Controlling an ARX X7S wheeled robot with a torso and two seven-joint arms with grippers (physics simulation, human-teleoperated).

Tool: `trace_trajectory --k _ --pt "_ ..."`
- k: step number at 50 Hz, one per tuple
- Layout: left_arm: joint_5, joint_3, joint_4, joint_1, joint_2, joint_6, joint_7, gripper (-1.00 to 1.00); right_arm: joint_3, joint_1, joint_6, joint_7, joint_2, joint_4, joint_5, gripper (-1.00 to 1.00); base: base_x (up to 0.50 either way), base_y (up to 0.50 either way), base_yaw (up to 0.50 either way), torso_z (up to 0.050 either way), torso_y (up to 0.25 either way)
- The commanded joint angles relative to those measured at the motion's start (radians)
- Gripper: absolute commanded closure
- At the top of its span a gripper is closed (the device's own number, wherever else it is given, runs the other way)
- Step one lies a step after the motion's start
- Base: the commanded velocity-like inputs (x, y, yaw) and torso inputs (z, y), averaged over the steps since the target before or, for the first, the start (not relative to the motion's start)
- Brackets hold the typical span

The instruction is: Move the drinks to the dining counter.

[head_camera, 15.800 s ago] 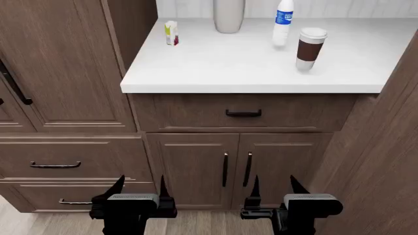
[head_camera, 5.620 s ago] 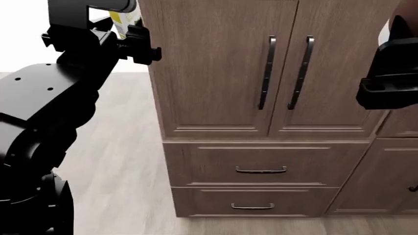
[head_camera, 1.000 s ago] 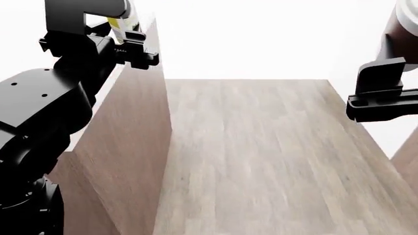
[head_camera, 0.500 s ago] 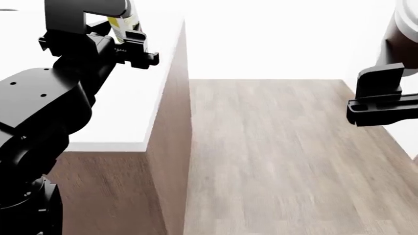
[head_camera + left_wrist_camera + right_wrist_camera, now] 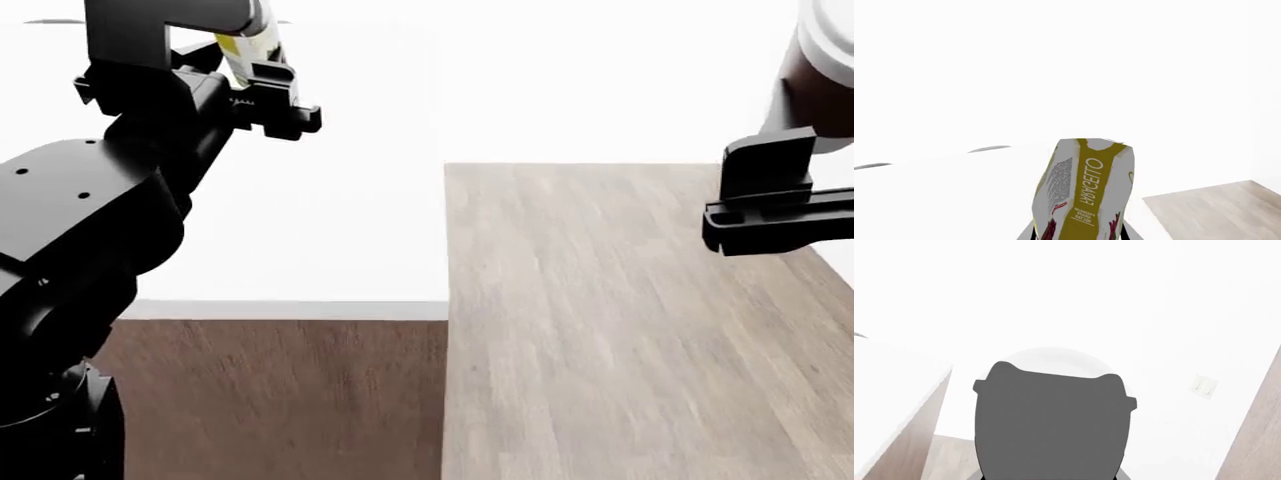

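Evidently mid-carry: both arms are loaded and the dining counter [image 5: 334,250] is in front of the robot, its plain white top filling the left half of the head view, brown wood front along the bottom.

Left gripper [image 5: 254,70], upper left of the head view: closed around the small white carton [image 5: 250,45] with yellow-green print. In the left wrist view the carton [image 5: 1084,192] sits low and centre, upright or nearly so, held up over the white counter top [image 5: 941,195]. Not yet set down.

Right gripper [image 5: 787,195], right edge of the head view: black body clear, and above it, in the upper right corner, a brown-and-white shape that I take for the paper coffee cup [image 5: 821,70]. In the right wrist view a dark cup body capped by a white lid [image 5: 1049,362] fills the centre, so the gripper appears clamped on it. This cup hangs over wood floor [image 5: 627,330], right of the counter's edge.

Clear bottle with blue label: not in any view.

Step in hand, as I judge it: bringing two of three drinks to the counter. Next: lower the carton onto the white top and release; swing the right arm leftward, or turn the base, to get the cup above the counter before lowering it. The bottle would then need fetching.
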Motion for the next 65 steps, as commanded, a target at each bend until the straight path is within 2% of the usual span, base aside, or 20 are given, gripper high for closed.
trace_trajectory --k 1,11,31,35,44,57,65 --pt "0.001 -0.009 0.006 -0.005 -0.004 0.005 -0.011 1.00 -0.001 0.010 0.015 0.002 0.003 -0.004 -0.004 1.00 0.06 0.50 0.00 0.000 0.000" --pt "-0.002 -0.006 0.009 -0.002 -0.007 0.004 -0.015 1.00 -0.005 0.002 0.005 -0.004 0.010 -0.006 -0.015 1.00 0.06 0.50 0.00 0.000 0.001" --pt "-0.007 0.000 0.005 -0.002 -0.009 0.009 -0.019 1.00 -0.001 -0.015 -0.024 -0.023 0.024 -0.005 -0.031 1.00 0.34 0.50 0.00 0.001 0.002" --pt "-0.007 0.003 0.002 -0.003 -0.010 0.012 -0.018 1.00 0.018 -0.041 -0.098 -0.052 0.050 -0.006 -0.052 1.00 0.17 0.26 0.00 0.000 0.003" --pt "-0.010 0.002 0.005 0.004 -0.013 0.012 -0.022 1.00 0.001 -0.036 -0.056 -0.080 -0.026 0.029 -0.046 1.00 0.00 0.00 0.00 0.000 0.001" --pt "-0.009 0.007 -0.005 0.016 -0.017 0.027 -0.022 1.00 -0.056 -0.167 -0.063 -0.321 -0.153 0.216 -0.162 1.00 0.00 0.00 0.00 0.001 0.001" --pt "-0.004 0.021 -0.022 0.017 -0.015 0.038 -0.019 1.00 -0.072 -0.232 -0.104 -0.394 -0.211 0.297 -0.221 1.00 0.00 0.00 0.00 0.000 0.001"
